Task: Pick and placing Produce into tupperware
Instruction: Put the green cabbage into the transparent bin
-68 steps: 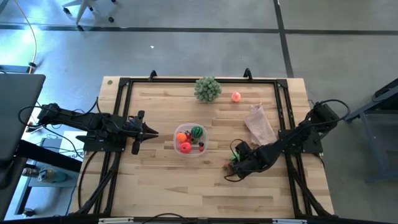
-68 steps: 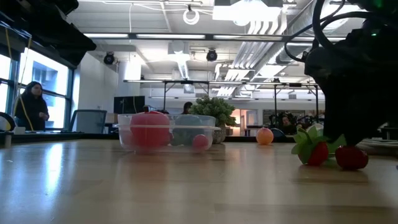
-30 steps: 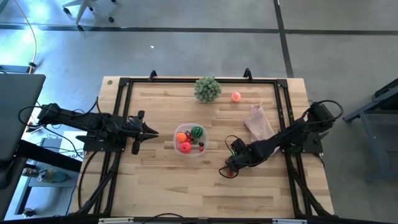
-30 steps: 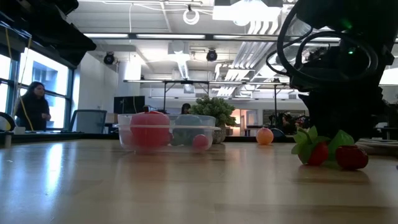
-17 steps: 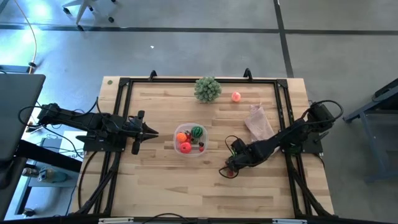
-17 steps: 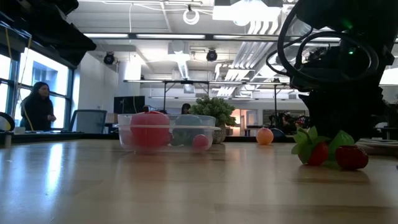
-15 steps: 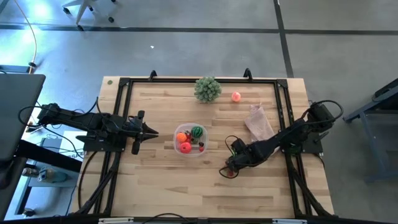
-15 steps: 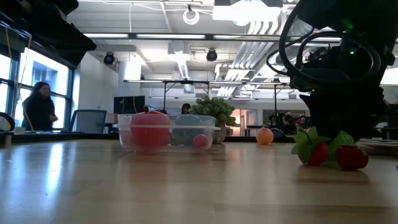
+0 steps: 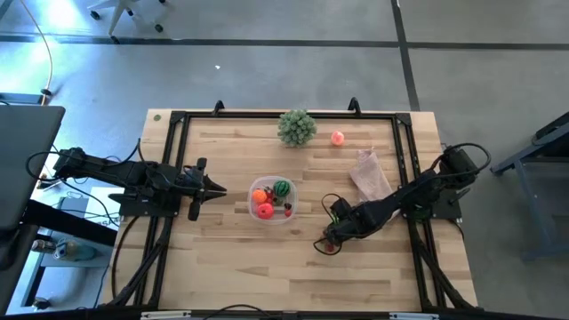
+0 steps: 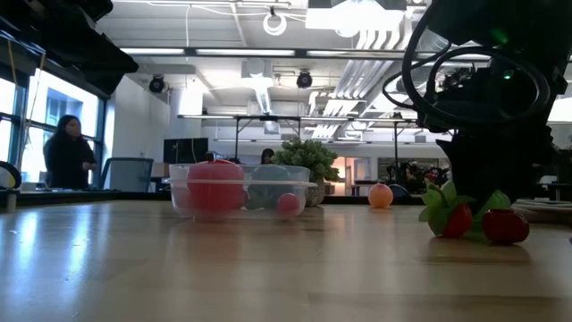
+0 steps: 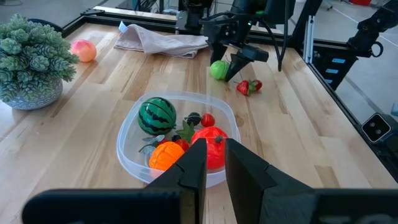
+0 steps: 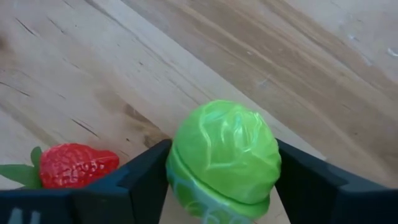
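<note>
1. Wooden table [image 9: 222,258] in an open office; a person [image 10: 67,150] stands by the far windows in the low view.
2. Right gripper [image 9: 331,238] is low over the table's near-right area, its fingers [image 12: 146,180] set on either side of a green cabbage-like ball [image 12: 222,157] and apparently touching it; whether they bear on it firmly cannot be told.
3. Two strawberries [image 11: 249,86] lie just beside that ball.
4. Tupperware [image 9: 272,200] sits mid-table holding a striped green ball [image 11: 157,115], an orange fruit [image 11: 164,155] and red pieces; a peach-coloured ball [image 9: 338,138] waits near the bushy plant [image 9: 297,127].
5. Left gripper [image 9: 216,189], fingers closed and empty, waits beside the tupperware.
6. Risks: the smooth round ball may squirt out of the closing fingers and roll off; the fingers may nudge the strawberries.
7. Against the earliest high view, the right gripper has shifted a little toward the table's near edge and lowered; the person has stepped rightward.
</note>
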You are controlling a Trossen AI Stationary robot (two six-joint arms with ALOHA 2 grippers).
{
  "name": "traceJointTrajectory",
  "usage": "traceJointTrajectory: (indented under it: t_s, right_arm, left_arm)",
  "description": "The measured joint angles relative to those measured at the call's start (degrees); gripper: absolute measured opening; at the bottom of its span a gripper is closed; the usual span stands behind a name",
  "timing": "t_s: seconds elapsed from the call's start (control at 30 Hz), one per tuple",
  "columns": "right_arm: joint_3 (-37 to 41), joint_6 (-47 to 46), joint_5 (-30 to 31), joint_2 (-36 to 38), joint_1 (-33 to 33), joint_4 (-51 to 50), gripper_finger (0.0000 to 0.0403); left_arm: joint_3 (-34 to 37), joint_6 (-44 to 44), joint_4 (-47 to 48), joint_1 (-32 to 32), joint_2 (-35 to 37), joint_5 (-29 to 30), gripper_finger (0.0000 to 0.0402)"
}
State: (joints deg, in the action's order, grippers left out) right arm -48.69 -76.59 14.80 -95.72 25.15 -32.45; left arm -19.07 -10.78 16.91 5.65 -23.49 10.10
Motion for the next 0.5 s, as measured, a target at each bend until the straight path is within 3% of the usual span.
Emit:
traceJointTrajectory:
  t_s: [0.5]
  right_arm:
    - [-0.04, 1.17, 0.79, -0.02, 0.04, 0.52, 0.0229]
  left_arm:
    - [0.01, 0.00, 0.00, -0.01, 0.00, 0.00, 0.0046]
